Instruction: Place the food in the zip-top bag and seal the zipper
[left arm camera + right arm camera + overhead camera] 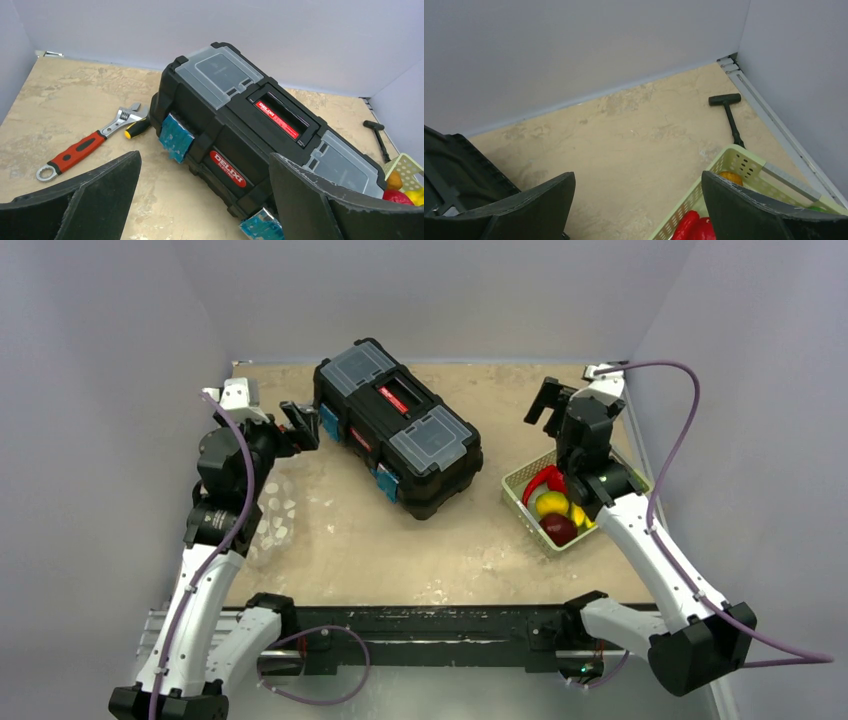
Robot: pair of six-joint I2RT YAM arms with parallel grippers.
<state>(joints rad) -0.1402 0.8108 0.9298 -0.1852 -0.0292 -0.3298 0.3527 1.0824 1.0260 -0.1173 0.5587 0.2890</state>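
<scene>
From above, your left claw [303, 427] and right claw [545, 400] both stand wide and empty. The food [556, 510] sits in the basket [512, 490] under the right arm, and the bag [278, 510] lies flat by the left arm. Drop the right claw onto one piece, clear of the rim. Left wrist alone shows a wrench [80, 147] beside the toolbox [240, 125]; both wrists, a hammer [729, 112] beyond the basket.

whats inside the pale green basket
The basket holds toy food: a red piece, a yellow fruit and a dark red one. The right arm covers its right part, so anything there is hidden.
</scene>
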